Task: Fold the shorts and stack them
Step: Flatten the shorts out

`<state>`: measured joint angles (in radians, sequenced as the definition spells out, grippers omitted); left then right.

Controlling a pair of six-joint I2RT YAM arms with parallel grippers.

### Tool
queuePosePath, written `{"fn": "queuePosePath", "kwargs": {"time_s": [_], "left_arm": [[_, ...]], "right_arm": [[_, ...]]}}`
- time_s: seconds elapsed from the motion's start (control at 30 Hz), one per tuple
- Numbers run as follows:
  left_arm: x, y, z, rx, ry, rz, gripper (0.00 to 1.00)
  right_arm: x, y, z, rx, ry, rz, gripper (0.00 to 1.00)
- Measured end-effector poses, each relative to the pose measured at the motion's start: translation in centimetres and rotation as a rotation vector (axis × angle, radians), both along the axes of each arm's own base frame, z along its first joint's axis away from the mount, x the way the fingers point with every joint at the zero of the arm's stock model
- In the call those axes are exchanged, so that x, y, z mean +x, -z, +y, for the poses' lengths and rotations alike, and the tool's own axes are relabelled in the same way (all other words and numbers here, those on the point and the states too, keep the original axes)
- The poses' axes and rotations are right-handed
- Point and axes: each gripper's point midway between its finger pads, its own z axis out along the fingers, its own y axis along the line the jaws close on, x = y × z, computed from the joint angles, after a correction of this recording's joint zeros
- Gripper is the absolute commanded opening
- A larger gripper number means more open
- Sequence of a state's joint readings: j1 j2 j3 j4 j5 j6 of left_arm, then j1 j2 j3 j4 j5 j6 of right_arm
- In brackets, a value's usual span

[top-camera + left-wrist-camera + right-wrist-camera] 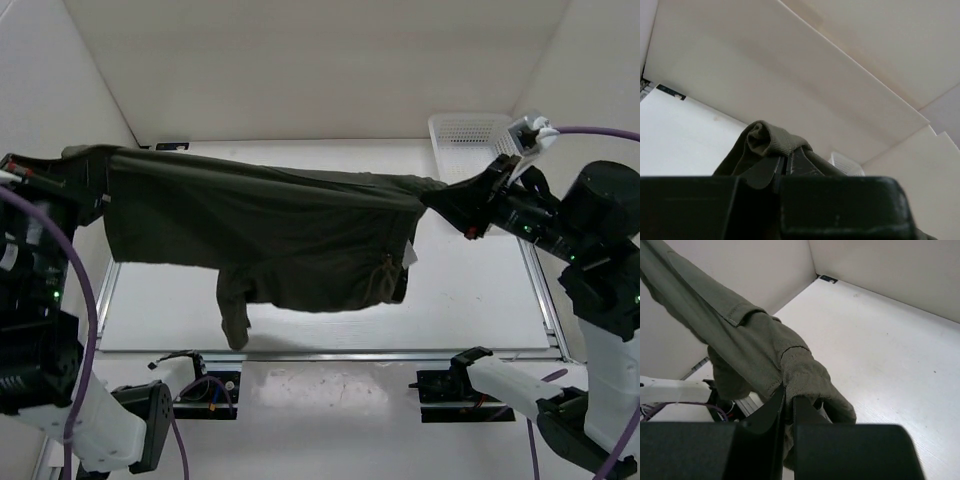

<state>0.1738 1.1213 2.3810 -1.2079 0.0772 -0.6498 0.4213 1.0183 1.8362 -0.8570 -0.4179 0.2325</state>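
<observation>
The dark olive-green shorts (270,225) hang stretched in the air between my two grippers, above the white table (470,300). My left gripper (85,172) is shut on a leg hem at the left end; in the left wrist view the ribbed cloth (771,141) bunches over the closed left gripper (785,162). My right gripper (478,195) is shut on the waistband at the right end; in the right wrist view the cloth (755,347) runs up and left from the closed right gripper (789,402). One leg (235,310) dangles lower near the front.
A white mesh basket (468,140) stands at the back right corner of the table, just behind my right gripper; it also shows in the left wrist view (845,164). White walls enclose the table at the back and sides. Cables and mounts lie along the front edge.
</observation>
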Motion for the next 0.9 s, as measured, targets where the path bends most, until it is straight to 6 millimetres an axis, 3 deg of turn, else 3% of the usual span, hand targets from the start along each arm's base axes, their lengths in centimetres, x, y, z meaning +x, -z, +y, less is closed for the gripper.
{"fn": "queuePosePath", "kwargs": {"time_s": [0.1,0.17,0.23,0.3,0.4,0.47,0.53,0.63,0.7,0.77,0.83,0.9], "left_arm": [[-1.0,-0.4,-0.3,0.025,0.010,-0.024,0.10],[0.4,0.7,-0.5,0.039,0.038,0.016,0.10],[3.8,3.2,-0.6,0.050,0.081,0.105,0.10],[9.0,7.1,-0.7,0.046,0.138,0.239,0.10],[18.3,15.7,-0.5,0.033,0.202,0.493,0.10],[24.6,23.5,-0.2,0.022,0.231,0.681,0.10],[28.8,32.3,0.1,0.006,0.245,0.875,0.10],[31.0,43.4,0.4,-0.015,0.258,1.127,0.10],[31.3,47.6,0.5,-0.021,0.264,1.231,0.10],[32.0,48.7,0.6,-0.022,0.266,1.262,0.10],[33.5,47.7,0.6,-0.010,0.266,1.218,0.10],[34.7,45.4,0.4,0.010,0.267,1.150,0.10]], "right_arm": [[-1.0,0.1,-0.6,0.009,0.012,0.018,0.00],[-0.4,1.4,-0.6,-0.004,0.035,0.061,0.00],[1.2,4.0,-0.5,-0.039,0.072,0.141,0.00],[3.5,7.6,0.0,-0.091,0.108,0.247,0.00],[8.3,14.1,1.2,-0.197,0.158,0.418,0.00],[12.4,19.6,2.1,-0.279,0.188,0.536,0.00],[16.4,25.4,2.6,-0.354,0.216,0.652,0.00],[21.4,34.1,2.5,-0.454,0.259,0.815,0.00],[24.4,38.4,2.2,-0.495,0.284,0.884,0.00],[27.1,40.5,2.1,-0.499,0.302,0.915,0.00],[29.8,41.0,2.0,-0.478,0.320,0.900,0.00],[31.4,40.2,2.1,-0.454,0.328,0.872,0.00]]}}
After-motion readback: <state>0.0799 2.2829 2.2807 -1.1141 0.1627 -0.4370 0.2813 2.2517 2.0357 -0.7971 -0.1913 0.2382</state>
